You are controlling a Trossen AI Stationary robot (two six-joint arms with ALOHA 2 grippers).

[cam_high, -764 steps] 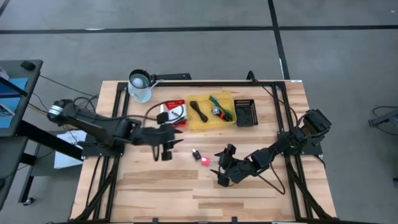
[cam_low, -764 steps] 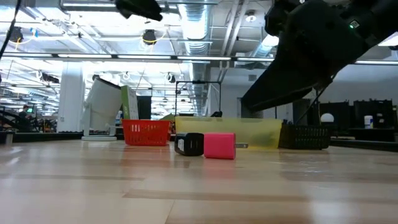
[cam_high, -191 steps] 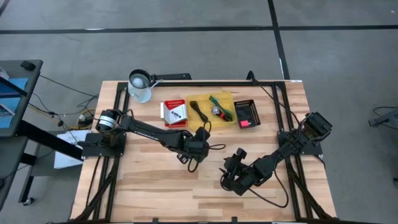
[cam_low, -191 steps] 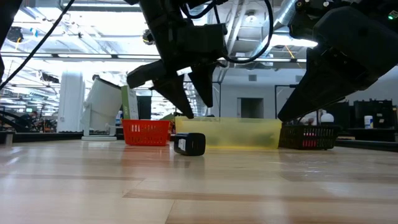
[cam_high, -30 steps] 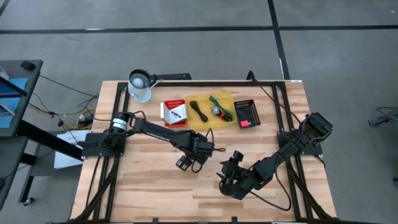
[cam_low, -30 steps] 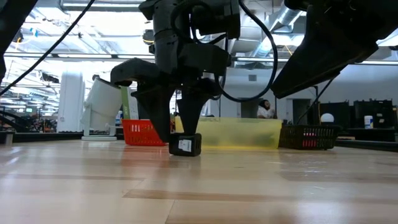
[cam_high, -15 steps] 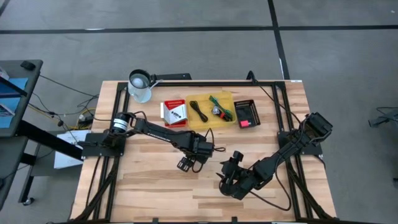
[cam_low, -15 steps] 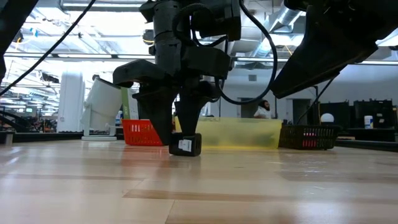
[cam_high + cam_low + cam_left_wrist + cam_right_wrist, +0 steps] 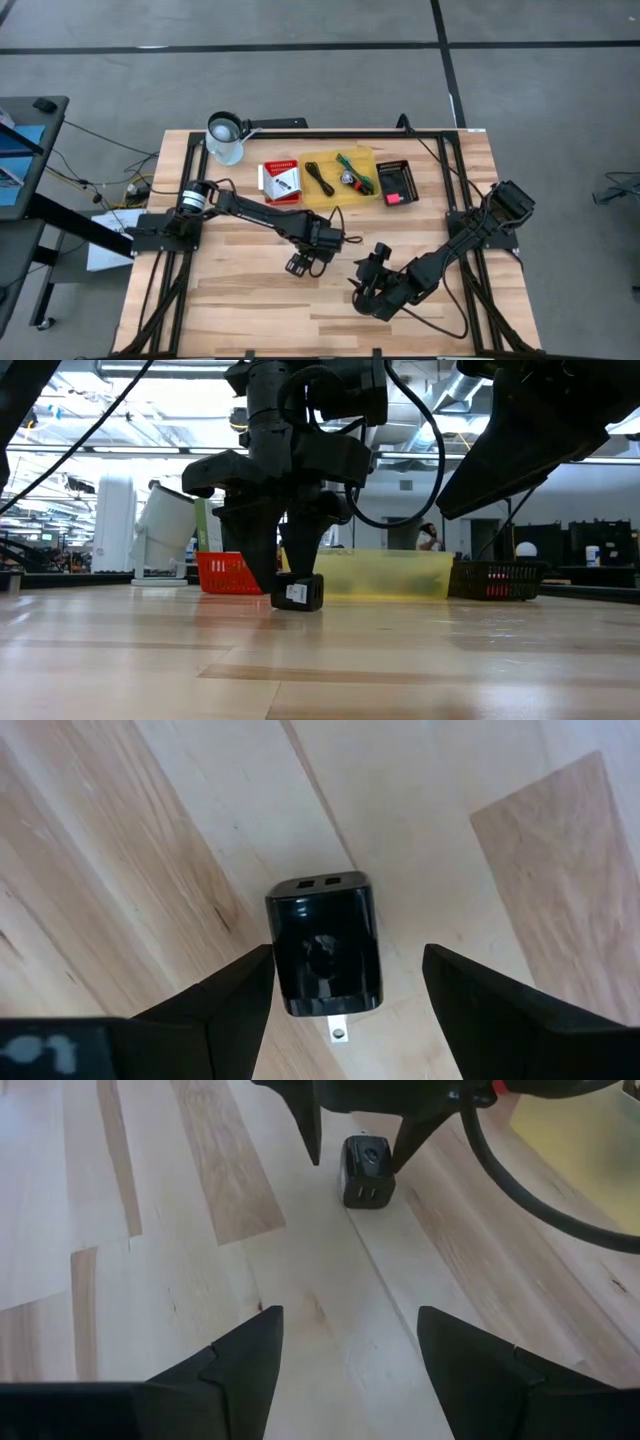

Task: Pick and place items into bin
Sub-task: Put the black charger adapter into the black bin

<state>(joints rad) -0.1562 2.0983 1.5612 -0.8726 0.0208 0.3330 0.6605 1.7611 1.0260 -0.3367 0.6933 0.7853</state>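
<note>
A small black plug-in charger (image 9: 323,948) lies flat on the wooden table (image 9: 250,310), near its middle, its metal prongs (image 9: 340,1032) sticking out of one end. My left gripper (image 9: 348,950) points straight down over it, open, one finger on each side of the charger (image 9: 298,591); no touch shows. My right gripper (image 9: 345,1355) hangs open over the table to the right of it (image 9: 368,285), slanting down toward the charger (image 9: 365,1172), with nothing between its fingers.
Along the far side stand a red basket (image 9: 280,180), a yellow bin (image 9: 340,177) holding cords and small pieces, and a black basket (image 9: 396,182) with a pink piece inside. A white jug (image 9: 226,137) stands at the far left. Bare wood lies toward the near edge.
My left gripper has turned a lot about its own downward line, coming down over the charger. The charger has not moved.
</note>
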